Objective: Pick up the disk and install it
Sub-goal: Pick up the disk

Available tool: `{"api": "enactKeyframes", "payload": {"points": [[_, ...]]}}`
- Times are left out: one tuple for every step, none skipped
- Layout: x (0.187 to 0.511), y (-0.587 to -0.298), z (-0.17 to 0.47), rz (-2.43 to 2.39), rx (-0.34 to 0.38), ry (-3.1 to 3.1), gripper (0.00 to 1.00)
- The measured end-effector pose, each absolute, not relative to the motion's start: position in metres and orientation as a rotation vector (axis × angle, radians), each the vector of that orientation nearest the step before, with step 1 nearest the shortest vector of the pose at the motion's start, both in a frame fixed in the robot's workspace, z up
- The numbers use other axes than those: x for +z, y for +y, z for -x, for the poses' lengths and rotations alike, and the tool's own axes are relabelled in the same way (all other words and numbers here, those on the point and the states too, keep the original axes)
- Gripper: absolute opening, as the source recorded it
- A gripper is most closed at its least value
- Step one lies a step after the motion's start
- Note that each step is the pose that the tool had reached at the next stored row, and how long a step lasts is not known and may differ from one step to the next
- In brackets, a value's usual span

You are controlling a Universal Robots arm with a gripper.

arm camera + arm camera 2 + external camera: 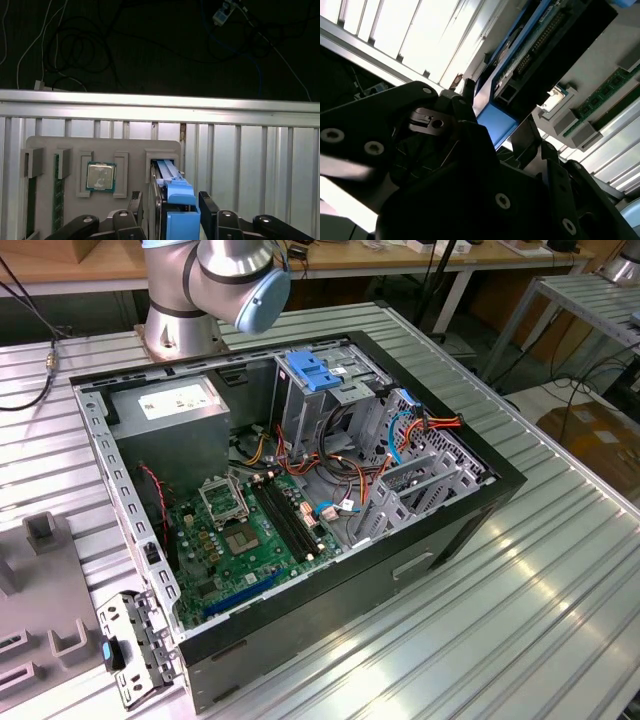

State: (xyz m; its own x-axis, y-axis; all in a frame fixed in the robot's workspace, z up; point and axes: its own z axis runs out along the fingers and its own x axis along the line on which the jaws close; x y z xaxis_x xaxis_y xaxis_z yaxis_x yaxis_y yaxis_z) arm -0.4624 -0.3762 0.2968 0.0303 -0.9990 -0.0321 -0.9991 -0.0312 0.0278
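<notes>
Standing on its edge in a slot of the grey holder [50,145], the disk [180,200] lies directly between the two fingers of the end effector [172,207], with its blue plastic rail turned toward the wrist. The fingers are apart, one on each flat side of the disk. A thin gap seems to remain on at least one side, so I judge that they do not clamp it yet. Beside the end effector, in the same holder, sit a processor chip [101,176] and a memory stick [58,190]. The holder rests on the ribbed metal counter [250,150]. The open computer case [440,540] appears in the exterior view. I cannot say where it is in relation to the end effector. I expect that the disk is stiff and rather heavy for its size, because the body is metal. Its smooth faces could slide in a weak grip. The connector edge and the circuit side are delicate, and the plastic rails may bend a little. In my judgement the two broad flat faces near the middle are the best place to take hold, with firm and even pressure.
</notes>
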Motion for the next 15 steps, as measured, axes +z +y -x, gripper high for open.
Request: {"api": "enactKeyframes", "payload": {"points": [[0.2967,-0.3762,0.4624,2.253,0.066,2.185,0.51],[0.2967,-0.3763,0.4624,2.253,0.066,2.185,0.51],[0.2965,-0.3762,0.4623,2.253,0.066,2.185,0.51],[0.2961,-0.3759,0.4623,2.253,0.066,2.185,0.51],[0.2958,-0.3755,0.4624,2.252,0.066,2.185,0.51],[0.2955,-0.3752,0.4624,2.251,0.066,2.187,0.51],[0.2955,-0.375,0.4624,2.245,0.066,2.193,0.51],[0.2955,-0.3749,0.4624,2.235,0.067,2.203,0.51],[0.2954,-0.3749,0.4624,2.23,0.066,2.208,0.51],[0.2953,-0.3749,0.4624,2.222,0.066,2.215,0.51],[0.2953,-0.3748,0.4624,2.211,0.066,2.226,0.51],[0.2953,-0.3748,0.4624,2.21,0.066,2.227,0.51],[0.2953,-0.3749,0.4624,2.21,0.066,2.227,0.51],[0.2953,-0.3749,0.4624,2.21,0.066,2.228,0.51],[0.2953,-0.3749,0.4624,2.21,0.066,2.228,0.51]]}}
